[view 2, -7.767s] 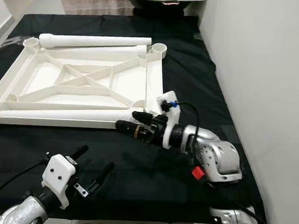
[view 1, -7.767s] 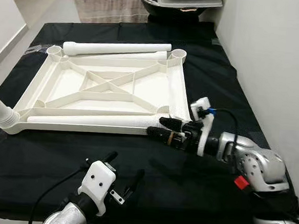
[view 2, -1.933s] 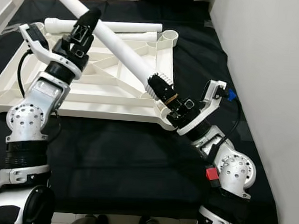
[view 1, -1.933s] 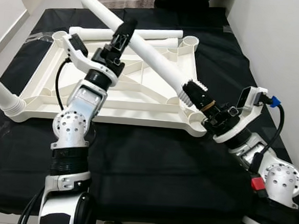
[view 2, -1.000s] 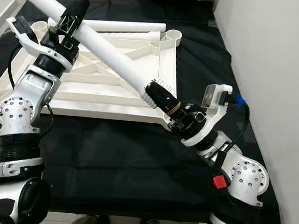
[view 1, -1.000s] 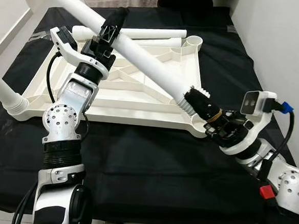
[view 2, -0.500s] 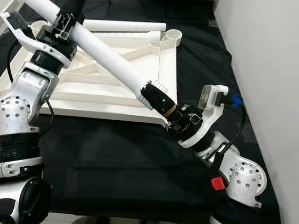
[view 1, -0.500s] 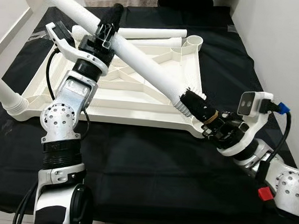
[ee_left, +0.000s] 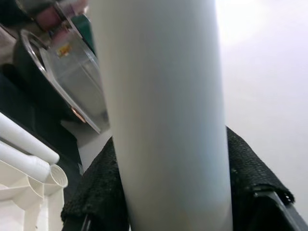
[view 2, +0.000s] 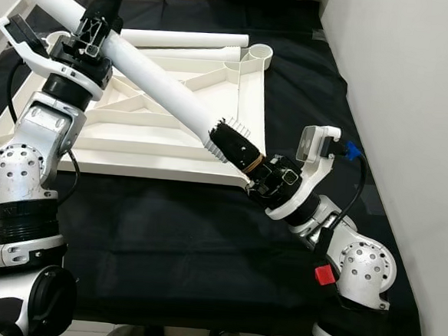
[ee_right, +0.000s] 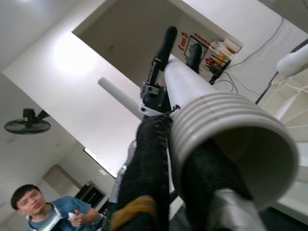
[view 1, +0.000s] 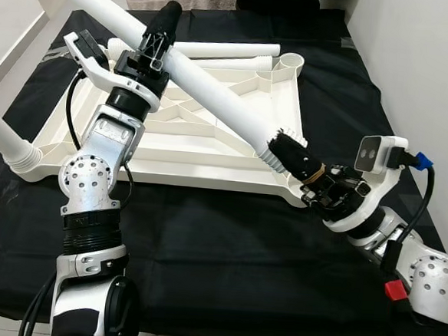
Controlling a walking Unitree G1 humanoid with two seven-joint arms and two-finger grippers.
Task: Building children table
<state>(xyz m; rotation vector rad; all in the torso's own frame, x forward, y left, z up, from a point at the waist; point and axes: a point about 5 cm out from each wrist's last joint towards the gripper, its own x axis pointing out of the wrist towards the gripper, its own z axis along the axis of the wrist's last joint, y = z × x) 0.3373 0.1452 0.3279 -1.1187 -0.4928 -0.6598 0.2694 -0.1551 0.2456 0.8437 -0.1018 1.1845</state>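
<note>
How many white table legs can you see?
4: one leg held up by both hands, two legs lying along the tabletop's far edge, one already fitted at its near-left corner.

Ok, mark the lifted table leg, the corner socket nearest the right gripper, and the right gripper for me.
lifted table leg (view 1: 214, 90), left eye view, mid-shaft.
corner socket (view 1: 297, 195), left eye view, rim of the near right corner of the tabletop frame.
right gripper (view 1: 290, 152), left eye view, fingertips at the leg's ribbed end.
</note>
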